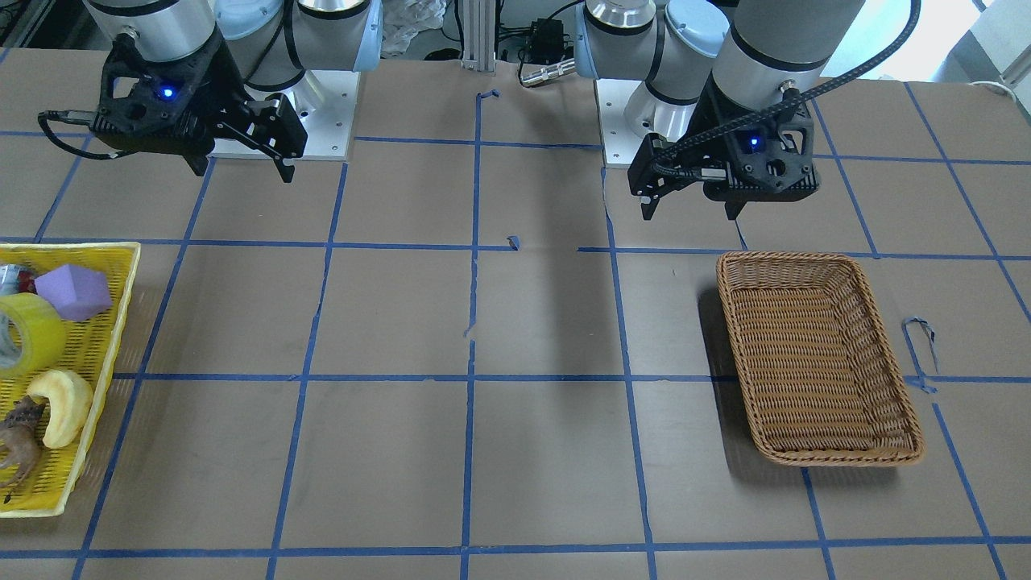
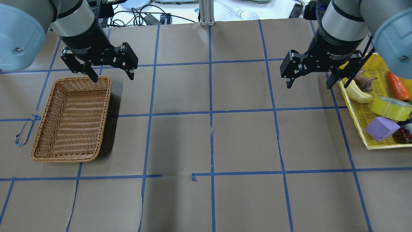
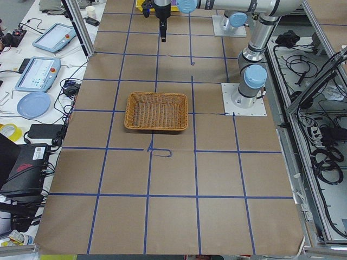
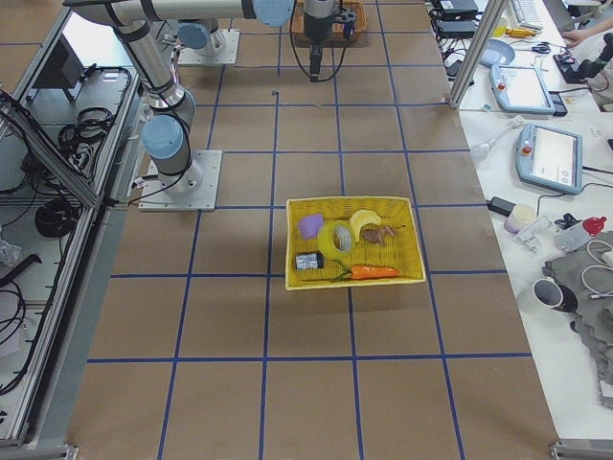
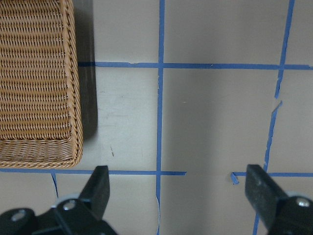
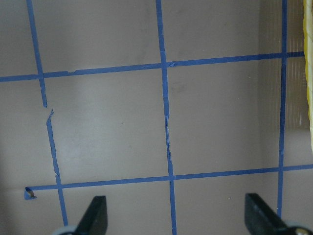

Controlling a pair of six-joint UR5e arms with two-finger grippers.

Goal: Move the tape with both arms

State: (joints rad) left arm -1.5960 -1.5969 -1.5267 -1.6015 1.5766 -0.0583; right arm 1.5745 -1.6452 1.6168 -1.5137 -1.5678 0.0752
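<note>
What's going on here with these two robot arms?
Nothing is being handled yet. Both arms hover above the table, with the left end effector and the right end effector open and empty. The roll of yellow tape lies untouched in the yellow plastic basket on the robot's right. The wicker basket on its left is empty, just below the left end effector.

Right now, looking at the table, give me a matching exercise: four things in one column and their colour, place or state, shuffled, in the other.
Things:
1. tape
2. wicker basket
3. right gripper
4. angular block

Descriptions:
a. open, hanging just beside the yellow tray
b. purple, in the tray
c. on the robot's left side, nothing in it
d. yellow, in the tray

Pairs: 1-d, 2-c, 3-a, 4-b.
</note>
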